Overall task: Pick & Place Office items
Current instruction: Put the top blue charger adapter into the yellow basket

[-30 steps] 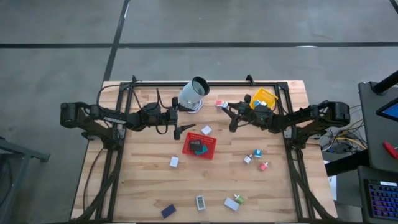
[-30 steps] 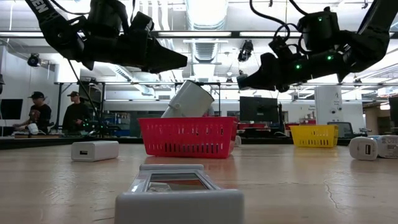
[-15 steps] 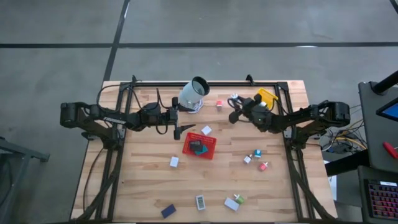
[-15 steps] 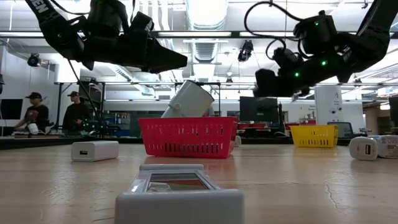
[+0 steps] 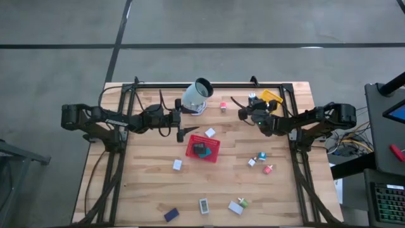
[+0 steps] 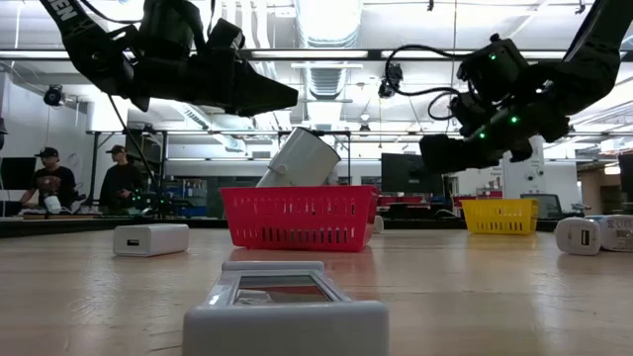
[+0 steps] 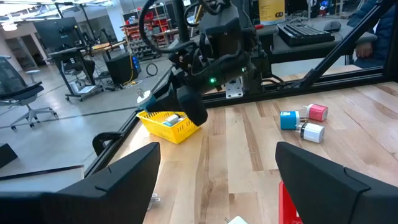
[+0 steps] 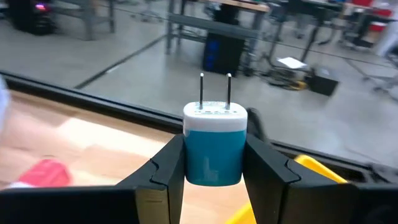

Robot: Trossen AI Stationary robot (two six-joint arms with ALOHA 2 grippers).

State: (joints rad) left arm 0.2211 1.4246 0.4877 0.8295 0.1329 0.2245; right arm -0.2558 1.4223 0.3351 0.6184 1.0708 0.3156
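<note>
The right hand held a teal plug between its fingers, the white cap and two metal prongs pointing away from the wrist. Just beyond that hand sat the yellow tray, with a pink block a little way off toward the cup.

The left hand hung with its fingers spread wide and nothing between them, just beside the red tray, which held dark items. A white block lay near that hand, between it and the red tray's far edge.

Other items lay well apart from both hands on the tabletop: a white cube, a dark blue flat piece, a grey rectangle, a white and green pair, and a small cluster of white, teal and pink blocks on the right arm's side.

In the low view, white letters "EN" showed on the left arm; the rest of the word was cut off. No other writing could be read.
</note>
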